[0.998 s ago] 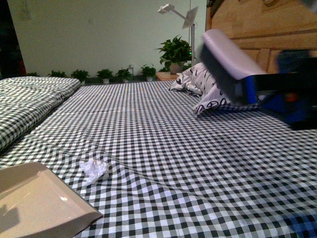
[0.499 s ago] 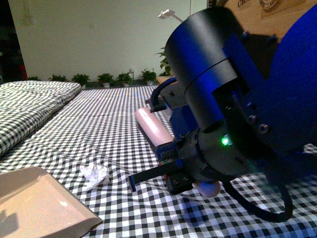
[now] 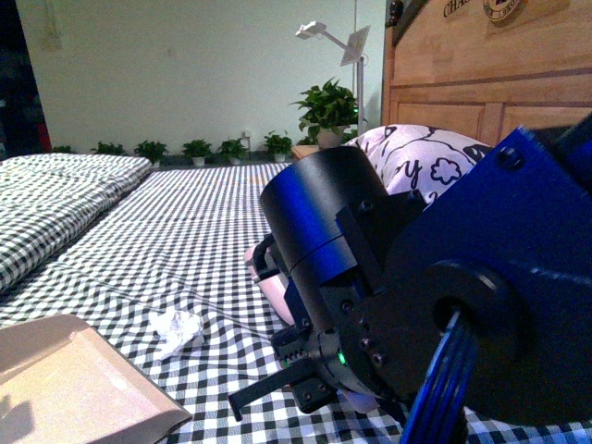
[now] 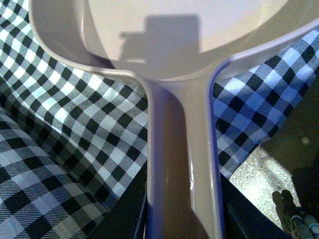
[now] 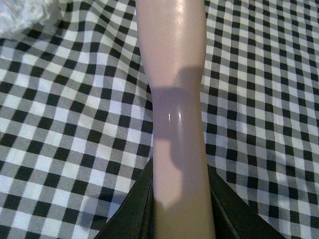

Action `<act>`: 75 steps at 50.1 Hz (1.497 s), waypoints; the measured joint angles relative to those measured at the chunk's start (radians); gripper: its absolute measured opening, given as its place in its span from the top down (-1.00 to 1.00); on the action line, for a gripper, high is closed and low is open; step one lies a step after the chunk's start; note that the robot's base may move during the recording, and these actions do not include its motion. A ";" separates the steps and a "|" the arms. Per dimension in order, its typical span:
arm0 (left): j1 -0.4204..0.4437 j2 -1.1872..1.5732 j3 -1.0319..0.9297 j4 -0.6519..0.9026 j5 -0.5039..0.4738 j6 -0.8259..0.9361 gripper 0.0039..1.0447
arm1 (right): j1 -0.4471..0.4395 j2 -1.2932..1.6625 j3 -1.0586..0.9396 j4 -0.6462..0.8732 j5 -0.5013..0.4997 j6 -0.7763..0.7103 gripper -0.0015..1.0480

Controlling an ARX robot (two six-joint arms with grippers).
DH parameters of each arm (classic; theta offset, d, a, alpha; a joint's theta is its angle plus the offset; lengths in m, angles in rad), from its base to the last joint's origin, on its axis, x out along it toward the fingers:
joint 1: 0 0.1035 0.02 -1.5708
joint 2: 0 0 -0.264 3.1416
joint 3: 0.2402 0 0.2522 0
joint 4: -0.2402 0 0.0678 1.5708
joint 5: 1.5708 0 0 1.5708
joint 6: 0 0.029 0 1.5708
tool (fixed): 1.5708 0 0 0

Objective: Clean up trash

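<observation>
Checkered bedsheet (image 3: pixel 185 231), trash (image 3: pixel 176 329) between dustpan (image 3: pixel 74 388) and brush handle (image 5: pixel 174 99), each clamped by 1 gripper.

A checked bedspread (image 3: pixel 185 222) fills the frame. A patterned pillow (image 3: pixel 421 162) leans against the wooden headboard (image 3: pixel 481 65) at upper right. Potted plants (image 3: pixel 213 146) line the far wall.

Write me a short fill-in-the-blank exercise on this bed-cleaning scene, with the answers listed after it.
1. The crumpled tissue wad lies on the black-and-white ____ bedsheet.
2. The left gripper holds the beige dustpan by its ____.
3. In the front view, the wad lies between the dustpan and the ____ arm.
4. By the wooden headboard rests a patterned ____.

Answers: checked; handle; right; pillow
</observation>
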 joint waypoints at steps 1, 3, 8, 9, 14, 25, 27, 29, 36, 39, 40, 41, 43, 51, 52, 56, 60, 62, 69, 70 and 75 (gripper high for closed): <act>0.000 0.000 0.000 0.000 0.000 0.000 0.48 | 0.000 0.004 0.002 0.002 0.001 0.000 0.60; 0.000 0.000 0.000 0.000 0.000 0.000 0.48 | 0.002 0.016 0.007 0.006 0.004 -0.001 0.60; 0.000 0.000 0.000 0.000 0.000 0.000 0.48 | 0.009 0.039 0.018 0.007 0.003 0.001 0.60; 0.000 0.000 0.000 0.000 0.000 0.000 0.48 | 0.012 0.044 0.019 0.007 0.000 0.001 0.60; 0.000 0.000 0.000 0.000 0.000 0.000 0.48 | 0.023 0.054 0.020 0.007 -0.013 0.006 0.60; 0.000 0.000 0.000 0.000 0.000 0.001 0.48 | 0.063 0.058 0.006 0.009 -0.094 0.047 0.60; 0.000 0.000 0.000 0.000 0.000 0.001 0.48 | 0.069 0.053 -0.005 0.006 -0.122 0.055 0.60; 0.000 0.000 0.000 0.000 0.000 0.001 0.48 | 0.074 0.040 -0.021 0.006 -0.161 0.058 0.60; 0.000 0.000 0.000 0.000 0.000 0.001 0.48 | 0.076 -0.051 -0.077 -0.018 -0.344 0.048 0.60; 0.000 0.000 0.000 0.000 0.000 0.002 0.48 | 0.076 -0.082 -0.085 -0.027 -0.386 0.041 0.60; 0.000 0.000 0.000 0.000 0.000 0.002 0.48 | 0.074 -0.097 -0.090 -0.030 -0.407 0.037 0.60; 0.000 0.000 0.000 0.000 0.000 0.002 0.48 | 0.072 -0.111 -0.092 -0.031 -0.425 0.029 0.60; 0.000 0.000 0.000 0.000 0.000 0.002 0.48 | 0.070 -0.138 -0.095 -0.034 -0.451 0.016 0.60; 0.000 0.000 0.000 0.000 0.000 0.002 0.48 | 0.059 -0.179 -0.095 -0.034 -0.461 0.000 0.60; 0.000 0.000 0.000 0.000 0.000 0.002 0.48 | 0.058 -0.180 -0.096 -0.034 -0.460 0.000 0.60; 0.000 0.000 0.000 0.000 0.000 0.002 0.48 | 0.051 -0.180 -0.096 -0.034 -0.455 -0.001 0.60; 0.000 0.000 0.000 0.000 0.000 0.002 0.48 | 0.039 -0.180 -0.096 -0.031 -0.429 -0.001 0.60; 0.000 0.000 0.000 0.000 0.000 0.003 0.48 | 0.029 -0.180 -0.096 -0.018 -0.399 -0.001 0.60; 0.000 0.000 0.000 0.000 0.000 0.003 0.48 | -0.008 -0.179 -0.100 0.039 -0.298 0.005 0.60; 0.000 0.000 0.000 0.000 0.000 0.003 0.48 | -0.012 -0.178 -0.101 0.046 -0.286 0.005 0.60; 0.000 0.000 0.000 0.000 0.000 0.003 0.48 | -0.055 -0.169 -0.113 0.095 -0.192 0.008 0.60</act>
